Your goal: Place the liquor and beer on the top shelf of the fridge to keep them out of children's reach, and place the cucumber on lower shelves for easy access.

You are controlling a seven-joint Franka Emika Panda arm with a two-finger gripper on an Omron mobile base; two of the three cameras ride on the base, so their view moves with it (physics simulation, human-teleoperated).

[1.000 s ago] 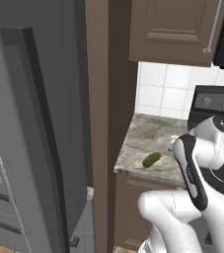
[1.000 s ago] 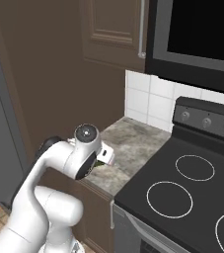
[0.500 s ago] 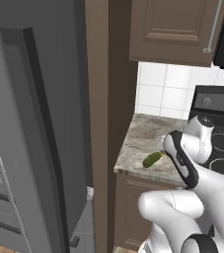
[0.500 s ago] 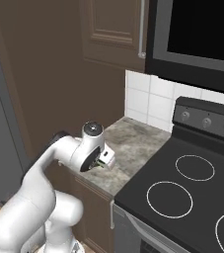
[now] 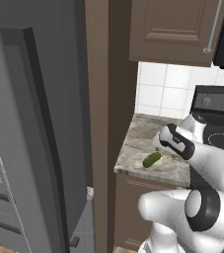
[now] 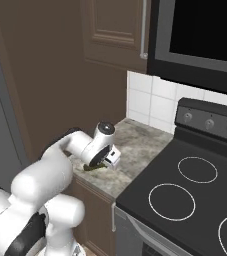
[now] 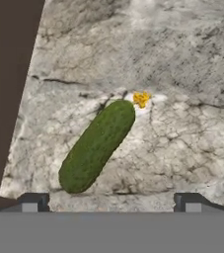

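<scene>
The gripper hangs over the stone counter with its jaws spread wide and nothing between them. In the hand view the two finger tips stand far apart at the bottom, and the cucumber lies just ahead of them on the counter, slanted, with its near end closer to the left tip and a small yellow tip at its far end. It is not touched.

From the left base view the gripper is just above and beside the cucumber, which rests near the counter's front edge. The fridge, with its dark door, stands well off to the gripper's left. A black stove lies on the gripper's other side.
</scene>
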